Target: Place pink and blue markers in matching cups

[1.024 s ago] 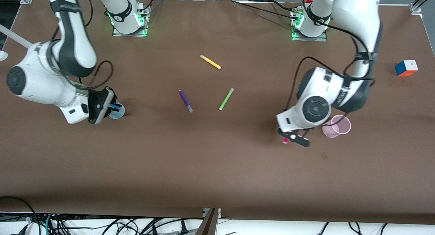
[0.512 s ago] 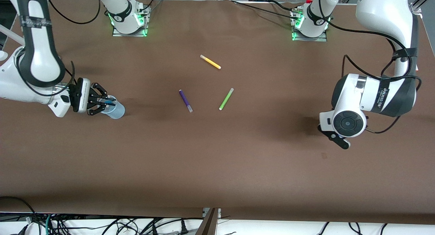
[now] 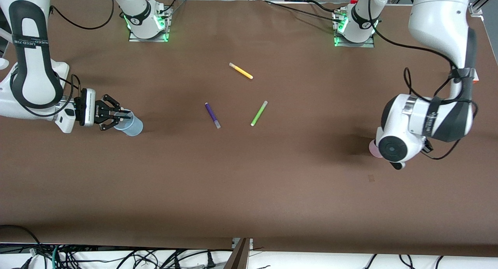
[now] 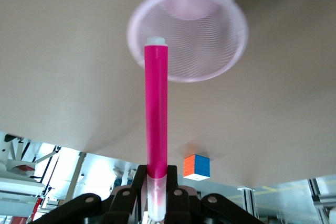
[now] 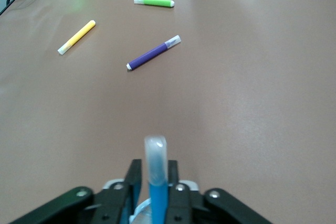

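My left gripper (image 4: 157, 176) is shut on the capped end of the pink marker (image 4: 156, 108). The marker's other end points at the mouth of the pale pink cup (image 4: 210, 51), which shows beside it. In the front view the left wrist covers that gripper and marker, and only an edge of the pink cup (image 3: 372, 148) shows. My right gripper (image 3: 123, 114) is at the rim of the pale blue cup (image 3: 132, 126). It is just letting go of the blue marker (image 5: 157, 200), whose pale cap sticks out past the fingers (image 5: 135, 177).
A dark purple pen (image 3: 212, 115), a lime green pen (image 3: 258, 113) and a yellow pen (image 3: 241, 71) lie mid-table. They also show in the right wrist view. A colour cube (image 4: 197, 165) sits toward the left arm's end.
My left arm has swung toward its end of the table, carrying the pink marker over the pink cup. My right arm has turned its wrist and drawn back, its gripper still at the blue cup.
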Robot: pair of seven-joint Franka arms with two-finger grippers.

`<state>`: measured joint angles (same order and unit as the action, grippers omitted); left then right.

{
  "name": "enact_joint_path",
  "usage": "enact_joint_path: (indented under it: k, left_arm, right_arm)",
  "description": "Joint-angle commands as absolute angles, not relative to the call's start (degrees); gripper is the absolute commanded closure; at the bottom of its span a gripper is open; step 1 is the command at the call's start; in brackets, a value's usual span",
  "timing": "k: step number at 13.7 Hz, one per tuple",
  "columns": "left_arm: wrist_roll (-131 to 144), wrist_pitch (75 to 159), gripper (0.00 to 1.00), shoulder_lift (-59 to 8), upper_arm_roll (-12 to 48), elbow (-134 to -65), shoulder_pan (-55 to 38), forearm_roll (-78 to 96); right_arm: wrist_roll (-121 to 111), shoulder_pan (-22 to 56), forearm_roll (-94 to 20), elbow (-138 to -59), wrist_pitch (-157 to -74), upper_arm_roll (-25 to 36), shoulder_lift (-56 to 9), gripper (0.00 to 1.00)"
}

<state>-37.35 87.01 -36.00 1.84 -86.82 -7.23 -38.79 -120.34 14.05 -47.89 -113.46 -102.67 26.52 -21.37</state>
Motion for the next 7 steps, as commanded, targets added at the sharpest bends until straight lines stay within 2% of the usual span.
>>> enact_joint_path:
  k: [1, 2, 3, 4, 7]
  left_arm:
    - [-38.4, 87.0, 0.91, -35.1, 2.1, -89.6, -7.1, -40.0]
    - [-38.3, 87.1, 0.86, -35.2, 2.1, -89.5, -7.3, -40.0]
    - [-37.6, 87.0, 0.48, -35.2, 2.1, -89.5, -7.6, -40.0]
    - [-37.4, 86.8, 0.00, -35.2, 2.1, -89.2, -7.9, -40.0]
    - [-37.2, 86.9, 0.00, -34.6, 2.2, -88.6, -7.8, -39.8]
  right_arm:
    - [-109.0, 13.4, -49.3, -111.5, -100.2, 26.3, -20.0, 0.00]
    - [-102.1, 13.9, -48.4, -109.4, -100.1, 26.2, -19.5, 0.00]
    - [-93.8, 14.6, -46.3, -107.0, -100.1, 26.1, -19.4, 0.00]
    - [-84.6, 15.1, -42.8, -103.6, -99.8, 25.8, -19.4, 0.00]
    - [-54.6, 19.4, -31.8, -94.2, -94.8, 25.7, -19.8, 0.00]
